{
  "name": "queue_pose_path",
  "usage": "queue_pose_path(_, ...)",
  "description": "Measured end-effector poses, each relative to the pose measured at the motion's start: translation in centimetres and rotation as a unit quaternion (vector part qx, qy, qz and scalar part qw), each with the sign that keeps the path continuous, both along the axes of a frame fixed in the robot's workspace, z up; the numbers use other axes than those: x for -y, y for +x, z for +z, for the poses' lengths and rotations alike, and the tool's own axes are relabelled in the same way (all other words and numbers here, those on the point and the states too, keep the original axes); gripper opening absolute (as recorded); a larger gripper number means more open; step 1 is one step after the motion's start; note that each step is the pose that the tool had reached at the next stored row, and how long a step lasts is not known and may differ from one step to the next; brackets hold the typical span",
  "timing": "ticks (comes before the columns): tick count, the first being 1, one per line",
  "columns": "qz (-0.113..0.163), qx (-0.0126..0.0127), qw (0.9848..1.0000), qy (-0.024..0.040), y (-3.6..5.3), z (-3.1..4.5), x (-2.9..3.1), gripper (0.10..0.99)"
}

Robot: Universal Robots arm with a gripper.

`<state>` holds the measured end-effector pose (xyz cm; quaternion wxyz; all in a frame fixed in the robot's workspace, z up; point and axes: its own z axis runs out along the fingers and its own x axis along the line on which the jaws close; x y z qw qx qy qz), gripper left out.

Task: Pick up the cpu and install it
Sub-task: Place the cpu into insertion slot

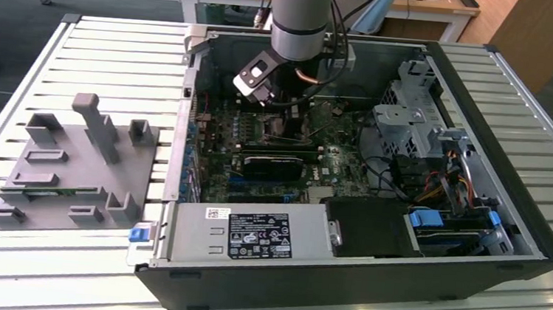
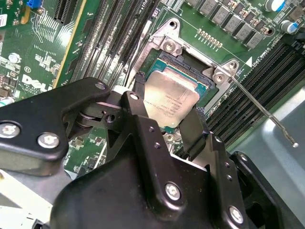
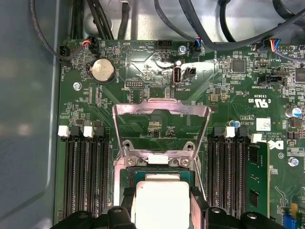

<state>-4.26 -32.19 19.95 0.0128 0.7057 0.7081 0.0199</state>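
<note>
The cpu (image 2: 170,98), a flat square chip with a silver-grey top, sits over the open socket (image 2: 188,64) on the green motherboard (image 1: 285,170). My gripper (image 2: 167,112) is shut on it, with one black finger (image 2: 139,102) on each side. In the first wrist view the cpu (image 3: 162,200) lies between the finger tips (image 3: 125,200), just below the raised metal load plate (image 3: 162,112). The socket's thin lever (image 2: 257,107) stands swung out. In the exterior view the gripper (image 1: 283,104) reaches down inside the open computer case (image 1: 346,279).
A green memory stick (image 3: 257,181) stands in a slot beside the socket, with black slots (image 3: 88,181) on the other side. Cables (image 3: 190,28) run along the board's edge. A grey parts fixture (image 1: 68,168) lies at the exterior view's left. The power supply (image 1: 250,234) and drive cage (image 1: 418,118) crowd the case.
</note>
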Motion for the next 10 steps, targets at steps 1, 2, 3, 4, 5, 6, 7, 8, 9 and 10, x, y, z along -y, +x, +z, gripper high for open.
queue_pose_path(1,0.000,0.0001,1.0000,0.0000,0.00,-0.05,-0.01,0.537)
queue_pose_path(2,0.000,0.0000,1.0000,0.0000,0.00,-0.09,-0.01,0.537)
queue_pose_path(3,0.000,0.0000,1.0000,0.0000,-0.01,-0.14,0.00,0.537)
queue_pose_path(4,0.000,0.0000,1.0000,0.0000,-0.03,-0.17,0.00,0.537)
queue_pose_path(5,0.000,0.0000,1.0000,-0.0001,-0.05,-0.19,0.00,0.537)
queue_pose_path(6,0.000,0.0000,1.0000,-0.0001,-0.07,-0.20,-0.01,0.537)
queue_pose_path(7,0.000,0.0000,1.0000,-0.0001,-0.07,-0.22,-0.02,0.537)
queue_pose_path(8,0.000,0.0000,1.0000,0.0000,-0.07,-0.24,-0.05,0.537)
queue_pose_path(9,0.000,0.0000,1.0000,0.0000,-0.07,-0.26,-0.08,0.537)
queue_pose_path(10,0.000,0.0000,1.0000,0.0000,-0.08,-0.28,-0.12,0.537)
